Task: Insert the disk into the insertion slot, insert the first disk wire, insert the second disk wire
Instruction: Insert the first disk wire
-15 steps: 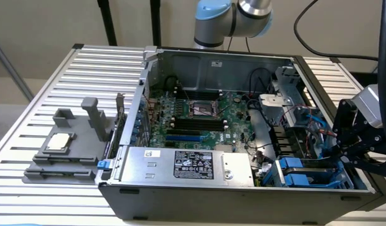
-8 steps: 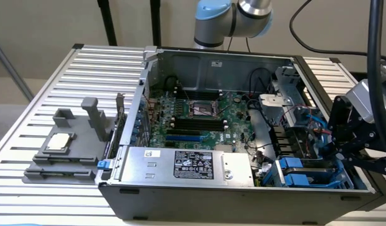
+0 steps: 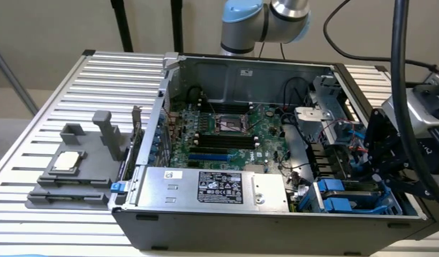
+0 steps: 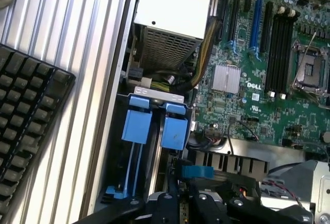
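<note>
The insertion slot (image 3: 348, 197), a grey drive cage with bright blue rails, sits in the open computer case's near corner at the exterior view's right. Two blue carrier tabs (image 4: 137, 126) stand side by side in the insertion slot (image 4: 154, 96). The disk's metal body is hidden. My gripper (image 3: 377, 168) hangs over the case's side wall, just above the cage. Its black fingers (image 4: 170, 199) stand close together, and my gripper (image 4: 186, 185) is shut on a small blue wire plug (image 4: 198, 172) beside the cage.
A silver box with a black label (image 3: 216, 188) lies along the case's near wall. The motherboard (image 3: 227, 134) covers the case floor, with cables (image 3: 345, 134) beside the cage. A grey fixture (image 3: 73, 171) stands on the slatted table, and a black keyboard (image 4: 26, 126) lies outside the case.
</note>
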